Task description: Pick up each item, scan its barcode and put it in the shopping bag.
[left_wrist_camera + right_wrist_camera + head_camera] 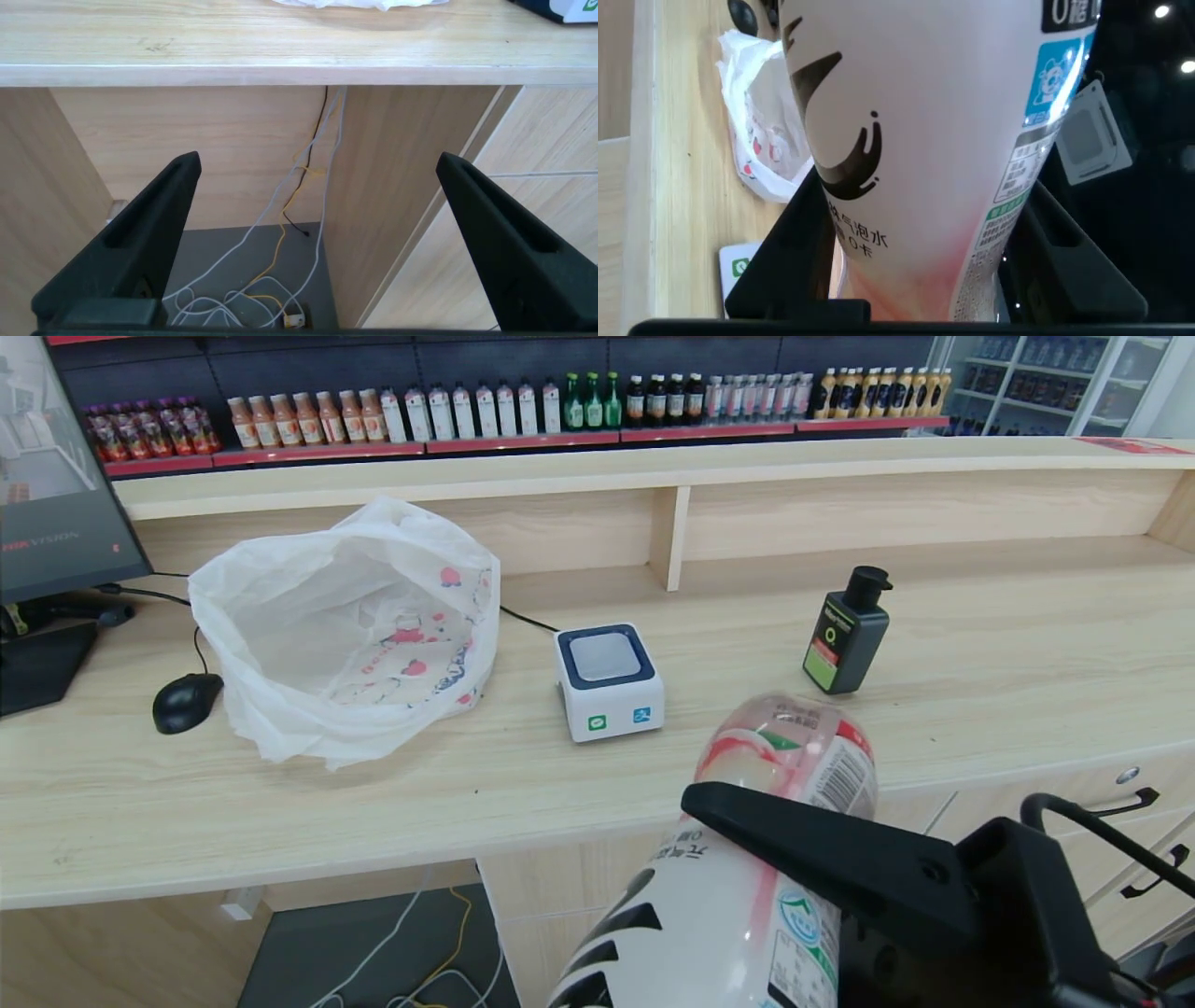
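My right gripper (738, 831) is shut on a drink bottle (803, 747) with a white and pink label. It holds the bottle tilted in the air over the counter's front edge, nearer than and to the right of the white scanner (609, 679). A barcode (845, 777) shows on the bottle's upper side. In the right wrist view the bottle (934, 140) sits between the fingers (799, 233). The white shopping bag (345, 625) stands open left of the scanner. A dark pump bottle (845, 633) stands upright on the counter. My left gripper (318, 243) hangs open and empty in front of the counter edge (280, 75).
A black mouse (187, 702) and a monitor (56, 495) are left of the bag. A raised wooden shelf (653, 476) runs along the counter's back. Loose cables (280, 252) hang in the gap under the counter. Drawers with handles (1134, 793) are at the lower right.
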